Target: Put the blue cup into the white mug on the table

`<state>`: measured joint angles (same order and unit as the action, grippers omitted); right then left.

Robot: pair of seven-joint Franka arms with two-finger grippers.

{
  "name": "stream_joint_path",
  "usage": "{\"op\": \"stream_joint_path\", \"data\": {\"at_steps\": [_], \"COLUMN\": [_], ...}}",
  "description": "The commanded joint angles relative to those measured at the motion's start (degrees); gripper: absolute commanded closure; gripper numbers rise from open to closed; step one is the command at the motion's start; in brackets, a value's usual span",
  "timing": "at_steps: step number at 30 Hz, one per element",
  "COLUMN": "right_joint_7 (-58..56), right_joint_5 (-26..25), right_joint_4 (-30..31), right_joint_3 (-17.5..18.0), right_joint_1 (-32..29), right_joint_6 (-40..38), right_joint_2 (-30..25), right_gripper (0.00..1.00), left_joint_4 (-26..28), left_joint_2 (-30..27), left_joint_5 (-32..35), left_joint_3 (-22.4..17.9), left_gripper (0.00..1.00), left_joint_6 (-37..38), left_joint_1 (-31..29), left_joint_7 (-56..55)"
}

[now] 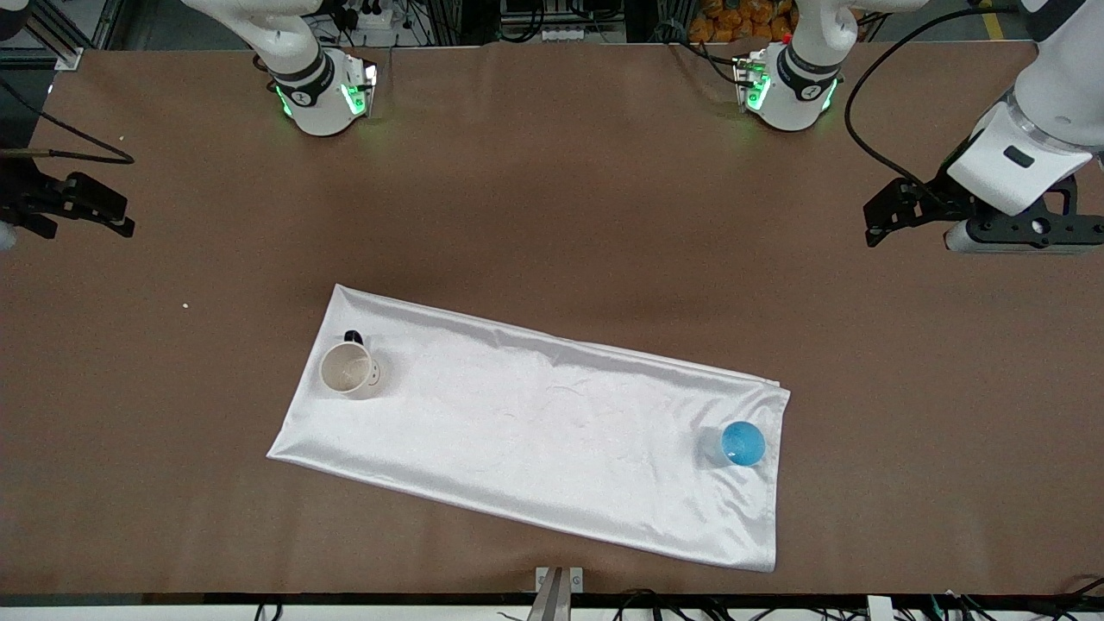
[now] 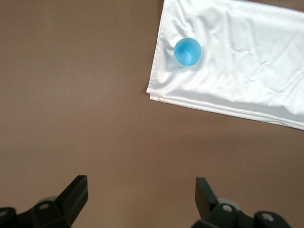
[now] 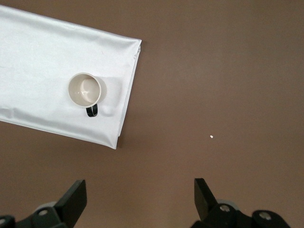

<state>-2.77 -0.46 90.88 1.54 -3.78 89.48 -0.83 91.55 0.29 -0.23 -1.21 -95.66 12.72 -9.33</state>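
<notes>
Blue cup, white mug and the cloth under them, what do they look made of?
Blue cup: probably plastic, translucent, light passes through its wall. White mug: looks ceramic, glossy cream, with a dark handle. Cloth: satin-like fabric, shiny, with soft wrinkles.

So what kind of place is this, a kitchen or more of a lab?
Most likely a robotics lab, not a kitchen: two white robot arms are bolted to a large brown matte table, loose cables run along its edges, and only a shiny white cloth with two cups sits on it.
</notes>
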Motion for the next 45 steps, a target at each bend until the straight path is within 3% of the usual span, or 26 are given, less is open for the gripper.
{"op": "stream_joint_path", "data": {"at_steps": [1,32,45], "right_joint_7": [-0.6,-0.5,-0.4], "right_joint_5": [-0.8,0.8,1.9], "right_joint_4": [-0.2,1.4,2.1], "right_joint_3": [0.2,0.2,0.4], "right_joint_1": [-0.3,-0.2,1.1], "right_joint_6": [-0.6,0.5,0.9], "right_joint_2": [-0.5,0.0,2.2], "right_gripper": [0.00,0.00,0.00], "left_joint_4": [-1.6,-1.5,-1.6], "left_joint_2": [0.7,2.2,9.0], "left_joint_5": [1.3,1.4,1.6], "left_joint_3": [-0.1,0.1,0.1], "left_gripper": [0.00,0.00,0.00], "left_joint_6": [1.4,1.0,-3.4], "left_joint_1": [0.2,0.3,1.3], "left_joint_7": [-0.8,0.0,-0.1]}}
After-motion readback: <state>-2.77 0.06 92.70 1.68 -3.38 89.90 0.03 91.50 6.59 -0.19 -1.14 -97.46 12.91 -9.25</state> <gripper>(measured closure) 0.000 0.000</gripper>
